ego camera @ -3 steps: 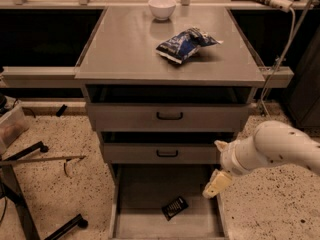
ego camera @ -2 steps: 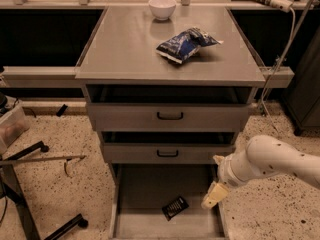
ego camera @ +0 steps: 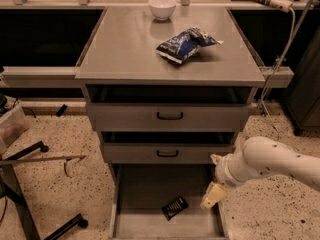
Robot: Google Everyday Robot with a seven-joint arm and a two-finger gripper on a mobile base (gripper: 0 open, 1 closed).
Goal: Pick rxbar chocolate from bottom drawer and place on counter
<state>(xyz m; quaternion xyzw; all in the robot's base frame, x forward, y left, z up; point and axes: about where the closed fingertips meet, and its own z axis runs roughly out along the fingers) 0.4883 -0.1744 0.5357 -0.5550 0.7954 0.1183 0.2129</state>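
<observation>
While rxbar chocolate [ego camera: 175, 207] lies in bottom drawer [ego camera: 145, 201], tool [ego camera: 212, 196] hovers beside, jaws open.

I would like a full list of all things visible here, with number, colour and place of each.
counter: one, grey, top of the cabinet
bowl: one, white, back of the counter
snack bag: one, blue and white, on the counter
shallow drawers: two, grey, black handles, below the counter
bottom drawer: one, grey, open, lowest
rxbar chocolate: one, black, on the bottom drawer's floor
arm: one, white, entering from the right
hand: one, pale, above the bottom drawer's right side, beside the rxbar chocolate
</observation>
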